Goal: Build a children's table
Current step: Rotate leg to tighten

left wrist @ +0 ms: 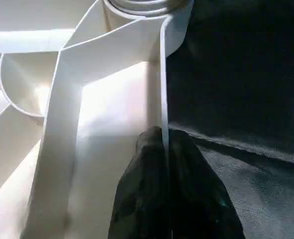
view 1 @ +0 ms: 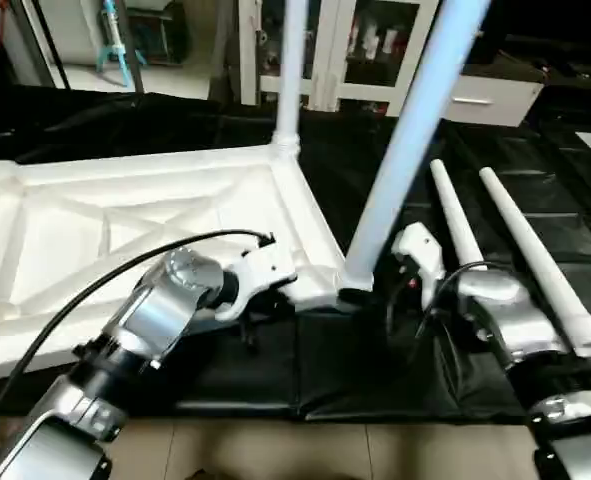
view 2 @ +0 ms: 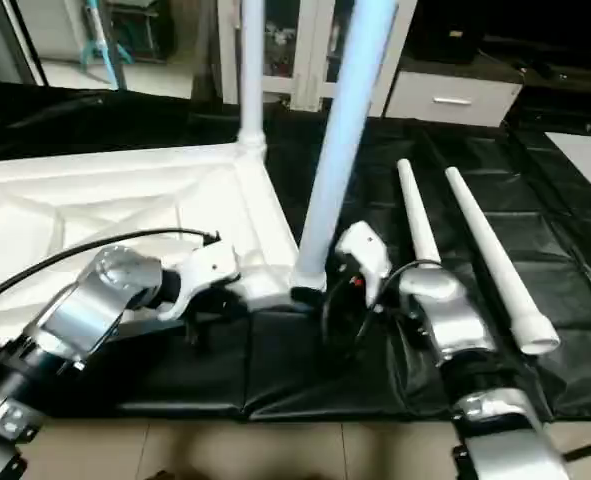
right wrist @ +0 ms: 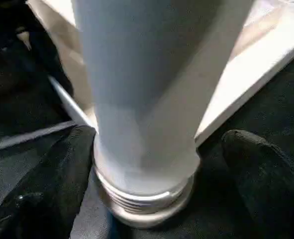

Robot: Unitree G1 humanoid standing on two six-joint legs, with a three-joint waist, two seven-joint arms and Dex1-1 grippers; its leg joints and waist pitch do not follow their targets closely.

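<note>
fingers first: in the left eye view the left gripper [view 1: 267, 300] sits at the near edge of the upturned table top [view 1: 125, 230], close to its near right corner, and the right gripper [view 1: 375, 292] is at the foot of a leaning leg [view 1: 405, 140] whose base meets that same corner. this leg's long axis rises from the corner and tilts away to the robot's right, so it is not yet square to the top; the right arm is the nearer one to it. a second leg [view 1: 291, 70] stands upright in the far right corner, and two spare legs [view 1: 515, 250] lie side by side on the black worktop [view 1: 275, 370], beyond the right forearm. the right eye view tells the same layout. the left wrist view adds what the head cannot: the left fingers [left wrist: 186, 164] are closed on the thin side wall of the top, one each side, holding it steady. the right wrist view shows the right fingers [right wrist: 52, 174] spread either side of the leg's base, not clearly pressing it, and the threaded collar [right wrist: 147, 201] still exposed, so the leg looks not fully screwed home. i judge the next move turns on righting that axis over the socket.
</note>
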